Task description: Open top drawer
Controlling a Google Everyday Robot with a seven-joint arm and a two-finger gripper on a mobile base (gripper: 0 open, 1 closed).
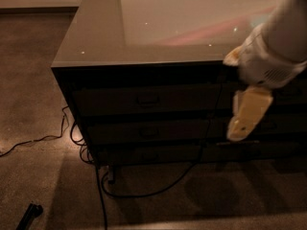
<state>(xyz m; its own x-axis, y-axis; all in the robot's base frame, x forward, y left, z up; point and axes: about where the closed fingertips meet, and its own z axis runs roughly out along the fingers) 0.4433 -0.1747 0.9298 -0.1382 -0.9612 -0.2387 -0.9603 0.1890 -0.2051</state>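
1. Gripper (245, 116) hangs off the white arm (278, 47) in front of the right-hand drawer stack, just under the edge of the glossy surface (168, 28). Honestly can't tell whether the jaws are open or closed from this angle
2. top drawer (115, 99) sits well to the left of the jaws at roughly their height, right under the surface edge. It looks fully shut, front flush with the two similar drawers below it
3. Handling-wise I'd guess it's a rigid, wide, shallow drawer on runners, so stiff and not fragile. It should slide rather than lift. Weight depends on what's inside, which isn't visible, so expect anything from easy to a bit of drag at the start
4. The flat dark front looks smooth with nothing to grab, so the only real hold is the small pull (147, 100) at its centre, off to the left of the jaws. I'd close on that and draw straight out; a centred pull should keep a drawer this wide from skewing
5. Watch the second drawer's pull (147, 131), left of and a little below the jaws, since it looks near identical and is easy to grab by mistake. One cable runs up the cabinet front just left of the jaws, so possibly a factor
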